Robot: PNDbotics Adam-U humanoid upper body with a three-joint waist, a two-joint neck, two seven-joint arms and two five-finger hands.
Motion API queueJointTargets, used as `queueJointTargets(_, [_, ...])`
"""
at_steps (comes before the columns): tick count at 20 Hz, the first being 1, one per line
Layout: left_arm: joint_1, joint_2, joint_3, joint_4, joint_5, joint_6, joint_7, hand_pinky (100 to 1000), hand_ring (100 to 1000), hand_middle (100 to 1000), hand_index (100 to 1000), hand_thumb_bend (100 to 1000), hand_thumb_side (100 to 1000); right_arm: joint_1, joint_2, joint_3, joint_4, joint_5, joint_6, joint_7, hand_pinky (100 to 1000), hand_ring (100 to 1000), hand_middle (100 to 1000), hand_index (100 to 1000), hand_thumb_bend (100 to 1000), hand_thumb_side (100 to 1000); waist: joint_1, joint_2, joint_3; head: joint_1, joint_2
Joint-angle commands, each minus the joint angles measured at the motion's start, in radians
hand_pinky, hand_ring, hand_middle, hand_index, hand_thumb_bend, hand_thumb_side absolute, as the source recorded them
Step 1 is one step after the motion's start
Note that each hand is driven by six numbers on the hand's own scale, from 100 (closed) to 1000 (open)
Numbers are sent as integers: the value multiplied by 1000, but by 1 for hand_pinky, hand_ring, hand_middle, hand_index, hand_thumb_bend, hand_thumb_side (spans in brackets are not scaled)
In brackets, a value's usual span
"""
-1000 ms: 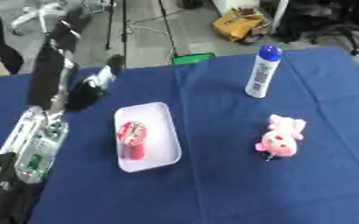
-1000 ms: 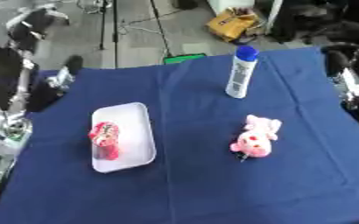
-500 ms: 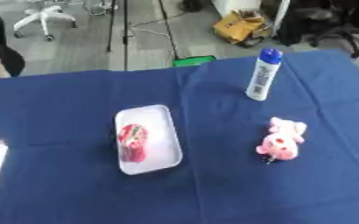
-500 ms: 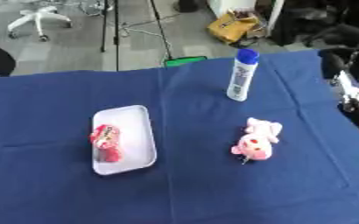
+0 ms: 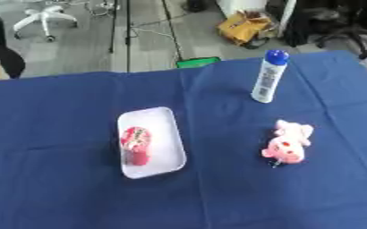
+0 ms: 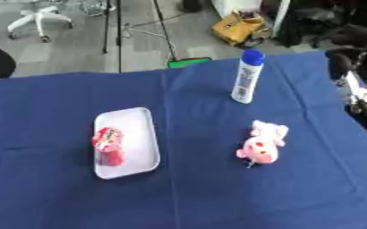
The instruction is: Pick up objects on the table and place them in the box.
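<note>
Blue tablecloth (image 5: 61,98), white tray (image 5: 168,147) holding red packet (image 5: 135,144), upright white bottle (image 5: 266,77) label unreadable, pink plush toy (image 5: 288,144), robot hand visible at right edge

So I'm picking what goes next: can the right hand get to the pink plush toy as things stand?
Probably yes. The right hand sits at the table's right edge, and only bare blue cloth lies between it and the pink plush toy.

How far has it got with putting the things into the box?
One red item already lies in the white tray that serves as the box. Nothing is in hand right now; no robot hand is over the table. The pink plush toy and the upright white bottle with a blue cap are not yet in the tray.
</note>
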Motion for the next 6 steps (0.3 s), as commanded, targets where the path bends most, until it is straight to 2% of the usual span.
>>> queueJointTargets(1, [-5,6,6,-33,38,-17,-5,853,843,839,887,540,964,-6,-23,-10,-17,5,0,-3,789,766,783,913,350,609,-7,-34,1,-9,-9])
queueJointTargets(6, [3,3,6,-46,91,-24,-8,840,827,826,879,536,960,-6,-24,-12,-17,6,1,-5,789,766,784,909,349,609,-6,-35,4,-17,-16])
